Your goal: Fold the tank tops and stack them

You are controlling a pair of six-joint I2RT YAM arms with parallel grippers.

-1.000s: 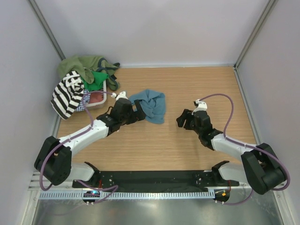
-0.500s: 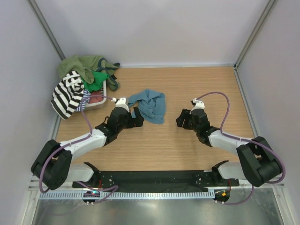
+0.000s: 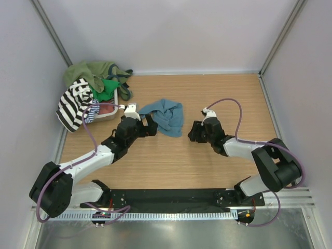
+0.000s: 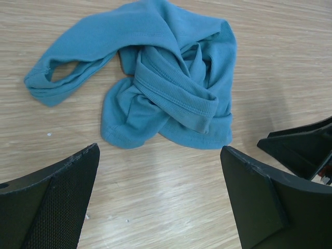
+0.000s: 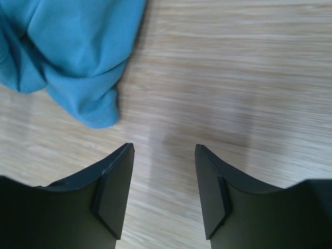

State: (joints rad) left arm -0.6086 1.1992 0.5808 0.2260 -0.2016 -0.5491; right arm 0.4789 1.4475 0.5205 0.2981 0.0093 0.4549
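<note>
From above, the teal top lies crumpled on the table a little left of the middle, nearer the far edge than the near one. The left fingers sit just beside its left side and the right fingers near its right side. Neither pair touches the cloth. The other tops are in a heap at the far left corner, with the striped top hanging over it, well apart from the work.

In the left wrist view, the left fingers are spread wide with nothing between them. The teal top is bunched just ahead, one strap looping out to the left and a thick ribbed fold crossing the middle. The step appears to be opening this top out flat before folding. That ribbed knot is a poor place to grab, as it would likely lift several layers at once. The loose strap or the single-layer edge closest to these fingers looks the better hold.

In the right wrist view, the right fingers are also apart and empty, over bare wood. A rounded corner of the teal top lies ahead and to the left. This arm should shift toward that corner and pinch only its edge. With both holds on opposite sides, the arms can draw apart low over the table so the cloth spreads flat and does not twist.
</note>
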